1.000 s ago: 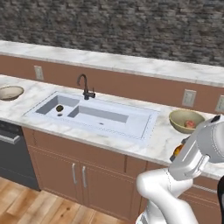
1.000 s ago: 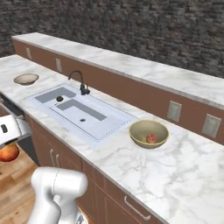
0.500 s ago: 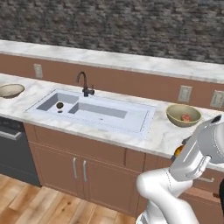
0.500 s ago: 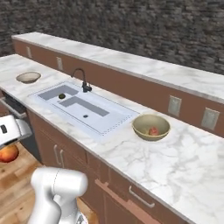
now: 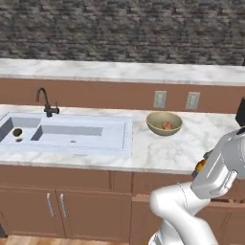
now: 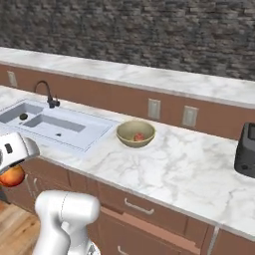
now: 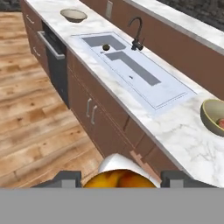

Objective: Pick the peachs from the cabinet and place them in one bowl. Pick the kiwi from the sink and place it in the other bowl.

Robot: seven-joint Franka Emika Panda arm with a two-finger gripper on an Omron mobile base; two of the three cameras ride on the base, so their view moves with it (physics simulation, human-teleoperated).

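Gripper [image 7: 119,180]: bottom centre of the hand view, jaws part-closed on a peach [image 7: 117,180], the fruit seated between the two dark fingertips [image 7: 65,178]. The same yellow-orange fruit shows at the left edge of the right base view [image 6: 11,175], below the white wrist, and as a small orange patch at the right of the left base view, partly hidden behind the forearm.

Step in hand, as judged: carrying the second peach to the deep tan bowl [image 6: 135,133]. One peach [image 6: 139,136] already lies inside that bowl, centre of the right base view. To do it well: keep the fruit above counter height while moving over the marble countertop [image 6: 189,169], bring it over the bowl's middle, lower it inside the rim, then release, so that it neither rolls out nor knocks the fruit already there.

Arm pose: hand held raised, in front of the cabinet fronts and above the counter top, looking along the counter run. Elbow folded, forearm rising at the lower right of the left base view.

Sink [image 5: 67,135]: left of the left base view, faucet [image 5: 46,100] behind it. Kiwi [image 7: 105,47]: small dark fruit in the basin, upper centre of the hand view, not yet collected. Shallow brown-rimmed bowl [image 7: 73,15]: top of the hand view, on the counter beyond the sink.
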